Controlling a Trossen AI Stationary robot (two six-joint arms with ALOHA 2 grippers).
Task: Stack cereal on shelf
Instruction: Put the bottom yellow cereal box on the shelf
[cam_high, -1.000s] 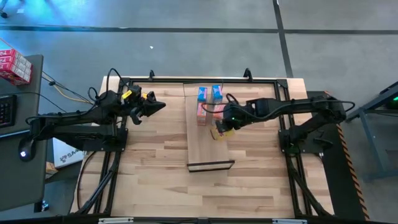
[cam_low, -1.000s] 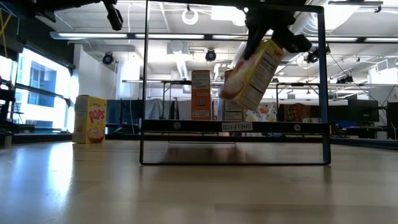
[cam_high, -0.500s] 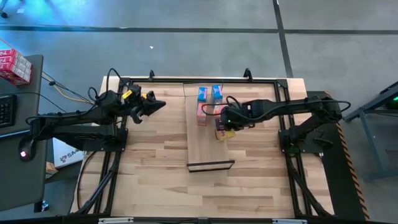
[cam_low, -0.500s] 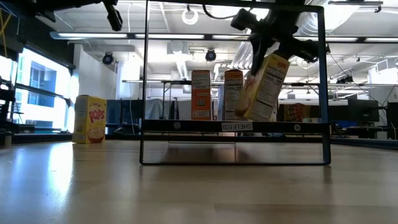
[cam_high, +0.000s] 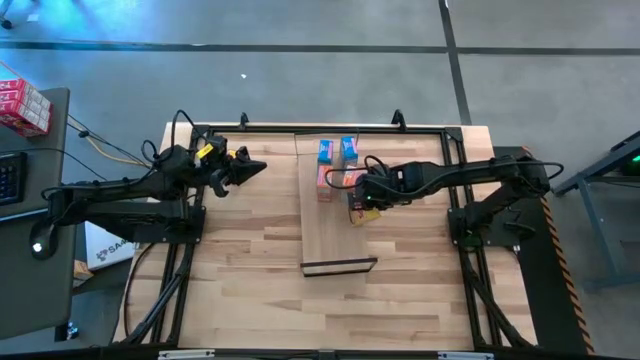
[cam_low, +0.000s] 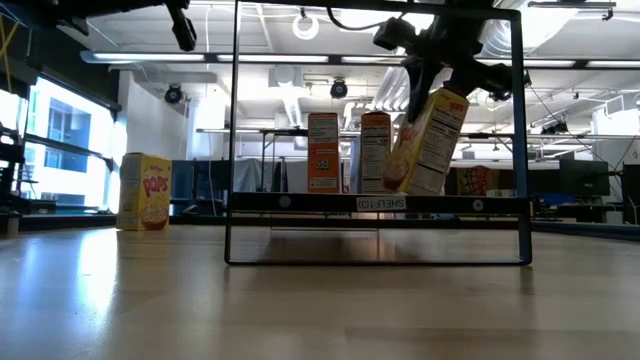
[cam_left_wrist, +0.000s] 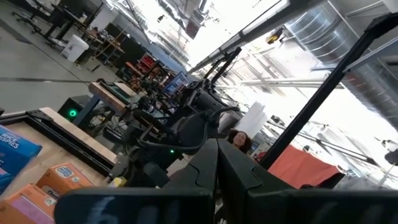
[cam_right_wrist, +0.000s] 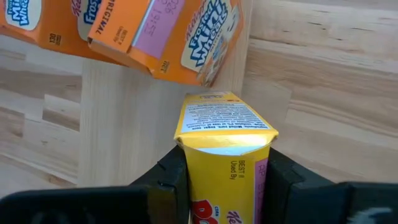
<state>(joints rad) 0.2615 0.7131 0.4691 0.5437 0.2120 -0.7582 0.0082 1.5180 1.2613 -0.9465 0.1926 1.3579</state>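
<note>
From above, the right end effector (cam_high: 360, 203) is pinching a small yellow cardboard cereal box (cam_high: 359, 214) over the long pale wooden shelf (cam_high: 336, 232) on the bench (cam_high: 240, 290). The left end effector (cam_high: 255, 168) is waiting, pressed together, well apart. At bench level, the box (cam_low: 428, 140) is hanging tilted. In the right wrist view, the fingers (cam_right_wrist: 171, 174) are clamping the box's (cam_right_wrist: 224, 149) sides.

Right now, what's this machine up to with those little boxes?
It is putting toy cereal boxes on a shelf. The right hand grips a yellow box, tilted, just above the board beside two orange-pink boxes. Two blue boxes stand at the board's far end. Another yellow box waits on the table. The left hand hangs idle, shut, off to the side.
</note>
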